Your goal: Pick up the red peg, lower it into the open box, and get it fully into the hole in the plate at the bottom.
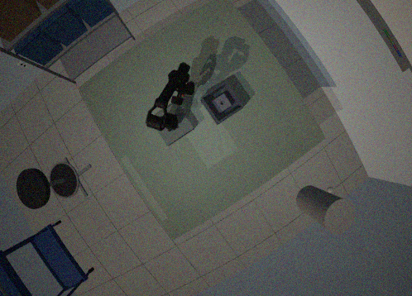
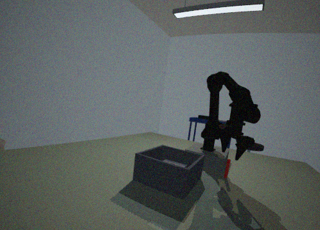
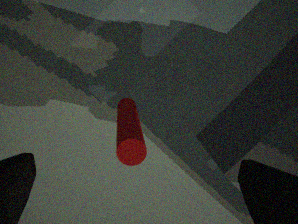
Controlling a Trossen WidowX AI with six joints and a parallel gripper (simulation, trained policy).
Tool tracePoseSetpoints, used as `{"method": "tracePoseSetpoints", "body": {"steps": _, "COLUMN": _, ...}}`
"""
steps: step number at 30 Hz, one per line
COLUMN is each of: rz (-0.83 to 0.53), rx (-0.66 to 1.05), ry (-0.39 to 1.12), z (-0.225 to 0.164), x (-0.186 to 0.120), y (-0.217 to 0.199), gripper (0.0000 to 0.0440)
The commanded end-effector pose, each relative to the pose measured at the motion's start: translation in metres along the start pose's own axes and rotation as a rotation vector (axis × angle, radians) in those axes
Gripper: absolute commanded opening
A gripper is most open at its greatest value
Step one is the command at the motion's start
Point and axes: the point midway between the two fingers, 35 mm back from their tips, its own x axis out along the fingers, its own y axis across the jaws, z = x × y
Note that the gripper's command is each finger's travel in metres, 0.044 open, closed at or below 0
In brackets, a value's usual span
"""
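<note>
The red peg stands upright on the floor beside the box. In the top view only a small reddish spot shows between the dark gripper parts. The gripper is open and empty, pointing down. Its fingertips are above the peg's top, with the peg between the two fingers in the wrist view, nearer the left one. The dark grey open box stands apart from the peg. Its light plate lies at the bottom, with a small dark hole near the middle.
The arm's base stands on a grey block close to the peg. The box rim rises beside the gripper's area. Shadows of the arm and box cross the green floor mat. Stools, a blue table and a cylinder stand farther off.
</note>
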Motion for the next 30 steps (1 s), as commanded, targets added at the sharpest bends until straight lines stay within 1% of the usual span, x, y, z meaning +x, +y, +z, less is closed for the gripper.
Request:
{"method": "tracePoseSetpoints", "body": {"steps": 1, "rz": -0.025, "rx": 0.007, "ry": -0.009, "z": 0.001, "x": 0.016, "y": -0.001, "gripper": 0.0440}}
{"method": "tracePoseSetpoints", "body": {"steps": 12, "rz": -0.023, "rx": 0.004, "ry": -0.034, "z": 0.004, "x": 0.060, "y": 0.004, "gripper": 0.0440}}
{"method": "tracePoseSetpoints", "body": {"steps": 14, "rz": -0.025, "rx": 0.000, "ry": -0.036, "z": 0.005, "x": 0.067, "y": 0.004, "gripper": 0.0428}}
{"method": "tracePoseSetpoints", "body": {"steps": 15, "rz": -0.028, "rx": -0.002, "ry": -0.036, "z": 0.005, "x": 0.070, "y": 0.003, "gripper": 0.0411}}
{"method": "tracePoseSetpoints", "body": {"steps": 20, "rz": -0.060, "rx": -0.001, "ry": -0.031, "z": 0.005, "x": 0.084, "y": -0.001, "gripper": 0.0281}}
{"method": "tracePoseSetpoints", "body": {"steps": 28, "rz": -0.124, "rx": 0.004, "ry": -0.025, "z": 0.005, "x": 0.093, "y": -0.005, "gripper": 0.0071}}
{"method": "tracePoseSetpoints", "body": {"steps": 30, "rz": -0.141, "rx": 0.004, "ry": -0.025, "z": 0.005, "x": 0.094, "y": -0.006, "gripper": 0.0027}}
